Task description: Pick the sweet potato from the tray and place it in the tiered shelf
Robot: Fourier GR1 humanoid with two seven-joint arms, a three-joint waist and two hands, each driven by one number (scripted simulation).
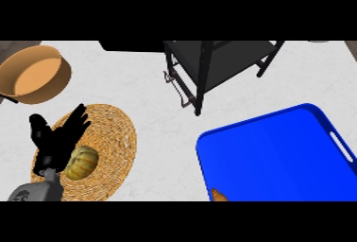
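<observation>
Only an orange tip of the sweet potato point(219, 195) shows, at the lower edge of the blue tray point(279, 151), which fills the lower right. The dark tiered shelf point(219, 64) stands at the top centre, its frame of black posts around a grey shelf board. My left hand point(54, 137) is at the lower left, fingers straight and spread upward over the woven mat, holding nothing. It is far from the tray and the shelf. My right hand does not show.
A round woven mat point(105, 142) lies at the lower left with a small green-yellow squash point(81, 162) on it, right beside my left hand. A wooden bowl point(31, 73) sits at the upper left. White counter lies between mat and tray.
</observation>
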